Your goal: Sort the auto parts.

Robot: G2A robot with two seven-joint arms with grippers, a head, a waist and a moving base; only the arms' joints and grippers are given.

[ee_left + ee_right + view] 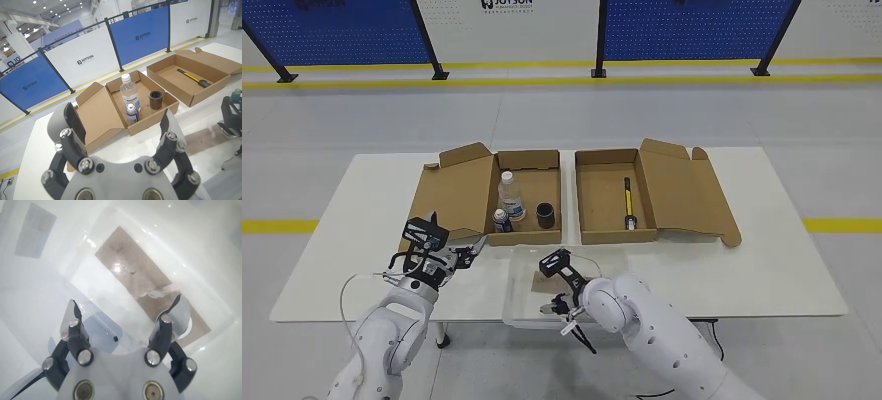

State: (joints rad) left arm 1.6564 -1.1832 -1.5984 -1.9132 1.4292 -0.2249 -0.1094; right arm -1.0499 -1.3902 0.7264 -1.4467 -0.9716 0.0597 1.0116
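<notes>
The left cardboard box (pixel 529 158) holds a clear bottle (pixel 508 190), a blue spray can (pixel 501 221) and a black metal cylinder (pixel 545 214). A yellow and black caliper (pixel 628 203) lies in the right cardboard box (pixel 587 200). My left gripper (pixel 470 252) hovers open and holding nothing just in front of the left box, facing the spray can (pixel 132 113) and cylinder (pixel 155 99). My right gripper (pixel 125 299) is open, lowered inside the clear plastic bin (pixel 517 290). A white round piece (pixel 187 330) sits by one of its fingers, and a tiny black bit (pixel 115 338) lies on the bin floor.
Both box lids slant outward over the white table (pixel 362 230). A brown label (pixel 132 268) shows through the bin floor. The bin stands at the table's front edge between the arms. Blue and white fence panels stand beyond the table.
</notes>
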